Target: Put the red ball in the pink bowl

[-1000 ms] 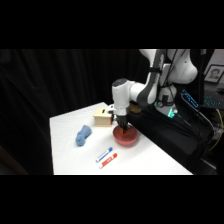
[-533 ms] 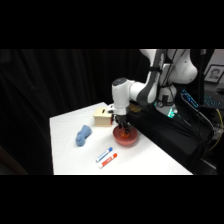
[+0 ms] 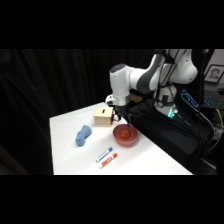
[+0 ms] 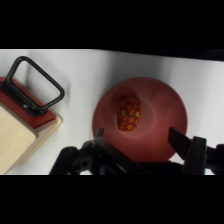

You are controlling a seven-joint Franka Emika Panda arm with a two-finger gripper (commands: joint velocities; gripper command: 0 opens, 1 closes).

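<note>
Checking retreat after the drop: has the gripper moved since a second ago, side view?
Yes. The gripper has risen; it was down at the pink bowl and now hangs above its back rim, beside the tan box.

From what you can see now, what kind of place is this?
Probably a robotics lab: a Franka arm beside a white table, black curtains behind, cabled equipment at right.

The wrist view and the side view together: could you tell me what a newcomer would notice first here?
The eye goes first to the red ball, speckled orange, lying inside the pink bowl in the middle of the wrist view. The gripper stands open just above the bowl, holding nothing. Beside the bowl sits a tan box with a black handle, and nearer the front of the white table lie a blue object and two markers.
</note>
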